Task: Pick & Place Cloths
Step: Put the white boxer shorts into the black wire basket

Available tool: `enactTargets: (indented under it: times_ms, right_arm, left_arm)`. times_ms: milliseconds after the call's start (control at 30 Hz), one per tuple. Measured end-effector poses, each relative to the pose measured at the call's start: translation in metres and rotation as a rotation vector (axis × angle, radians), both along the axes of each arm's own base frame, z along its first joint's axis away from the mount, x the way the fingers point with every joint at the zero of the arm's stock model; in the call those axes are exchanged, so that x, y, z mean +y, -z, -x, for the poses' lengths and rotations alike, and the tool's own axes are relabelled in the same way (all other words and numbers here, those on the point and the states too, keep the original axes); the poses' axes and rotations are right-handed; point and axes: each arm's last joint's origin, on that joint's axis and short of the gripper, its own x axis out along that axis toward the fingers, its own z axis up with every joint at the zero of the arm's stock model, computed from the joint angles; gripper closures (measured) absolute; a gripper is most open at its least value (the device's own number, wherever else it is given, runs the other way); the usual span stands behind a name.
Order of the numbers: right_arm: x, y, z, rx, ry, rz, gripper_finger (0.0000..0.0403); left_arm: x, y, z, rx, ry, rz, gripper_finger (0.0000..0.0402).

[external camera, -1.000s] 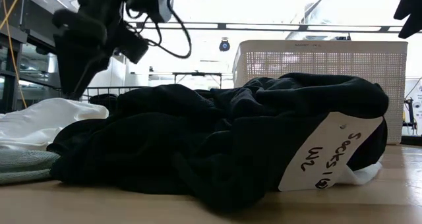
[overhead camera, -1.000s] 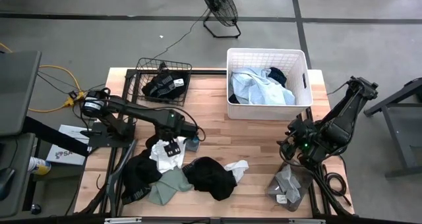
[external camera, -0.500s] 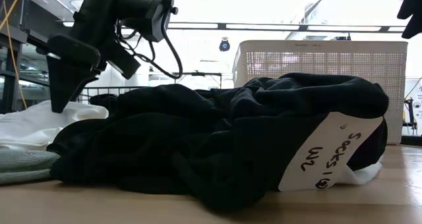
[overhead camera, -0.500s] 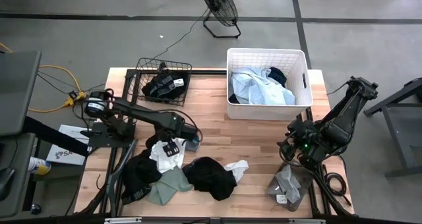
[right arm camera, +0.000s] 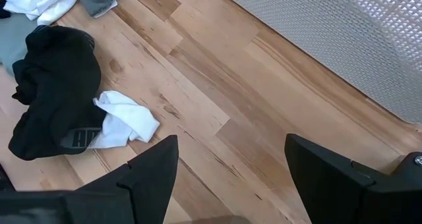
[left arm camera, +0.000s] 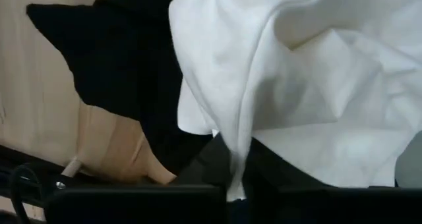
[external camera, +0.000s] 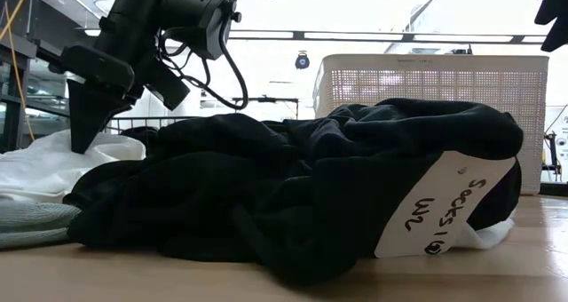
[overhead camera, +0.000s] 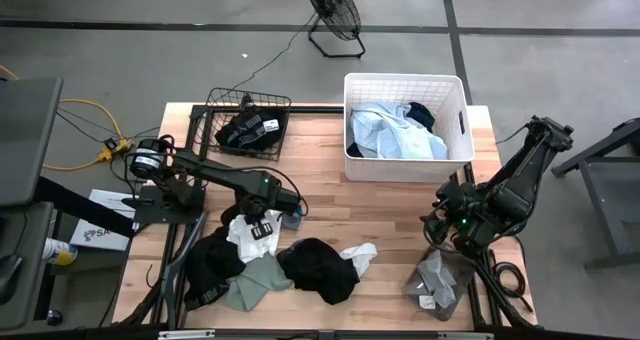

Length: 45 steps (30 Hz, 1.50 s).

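Left gripper point(overhead camera: 262, 223) down on white cloth point(overhead camera: 247, 232), fingers nearly shut, whether moving cannot be told; right gripper point(right arm camera: 231, 178) fingers spread, above bench point(overhead camera: 390, 220).

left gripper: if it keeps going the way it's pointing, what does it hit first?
Most likely the white cloth: it fills the left wrist view right ahead of the left gripper, which points down at it in the low view. Contact can't be confirmed.

Two arms, two baskets, white plastic basket point(overhead camera: 405, 82), black wire basket point(overhead camera: 216, 108), one floor fan point(overhead camera: 333, 10), one counter point(overhead camera: 385, 220)
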Motion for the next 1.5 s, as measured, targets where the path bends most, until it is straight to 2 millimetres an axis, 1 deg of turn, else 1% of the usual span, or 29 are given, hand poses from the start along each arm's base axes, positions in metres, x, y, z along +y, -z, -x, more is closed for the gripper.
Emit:
enactTargets:
  times_ms: [33,167,233,300,400,533,800,967,1100,1200,1300,1400,1500]
  right_arm:
    - [0.0,0.0,0.0,0.0,0.0,0.0,0.0133]
    - [0.0,0.0,0.0,0.0,0.0,0.0,0.0133]
    - [0.0,0.0,0.0,0.0,0.0,0.0,0.0133]
    - [0.0,0.0,0.0,0.0,-0.001,0.001,0.0133]
    - [0.0,0.0,0.0,-0.001,-0.003,0.005,0.0133]
    - [0.0,0.0,0.0,-0.002,-0.004,0.007,0.0133]
    - [0.0,0.0,0.0,-0.004,-0.004,0.01,0.0133]
    - [0.0,0.0,0.0,-0.007,-0.003,0.013,0.0133]
    - [0.0,0.0,0.0,-0.007,-0.004,0.013,0.0133]
    - [0.0,0.0,0.0,-0.007,-0.004,0.014,0.0133]
    - [0.0,0.0,0.0,-0.01,-0.003,0.016,0.0133]
    - [0.0,0.0,0.0,-0.01,-0.004,0.016,0.0133]
    - [0.0,0.0,0.0,-0.01,-0.004,0.016,0.0133]
  left_arm:
    - [0.0,0.0,0.0,0.0,-0.002,0.0,0.0388]
    - [-0.001,-0.001,0.0,0.007,-0.009,0.023,0.0396]
    - [-0.001,-0.006,-0.001,0.011,-0.013,0.041,0.0397]
    - [-0.002,-0.015,-0.004,0.003,-0.008,0.053,0.0398]
    - [-0.003,-0.034,-0.011,-0.03,0.007,0.062,0.0399]
    - [-0.004,-0.067,-0.02,-0.107,0.025,0.093,0.04]
    - [-0.005,-0.136,-0.023,-0.21,0.036,0.099,0.04]
    - [-0.003,-0.176,-0.026,-0.375,0.044,0.049,0.0401]
    - [-0.001,-0.206,-0.023,-0.497,0.041,0.004,0.0401]
    - [0.0,-0.222,-0.02,-0.566,0.036,-0.021,0.0401]
    - [0.001,-0.233,-0.018,-0.615,0.032,-0.043,0.0401]
    - [0.003,-0.24,-0.016,-0.65,0.012,-0.1,0.0401]
    - [0.008,-0.244,-0.016,-0.67,-0.051,-0.184,0.0402]
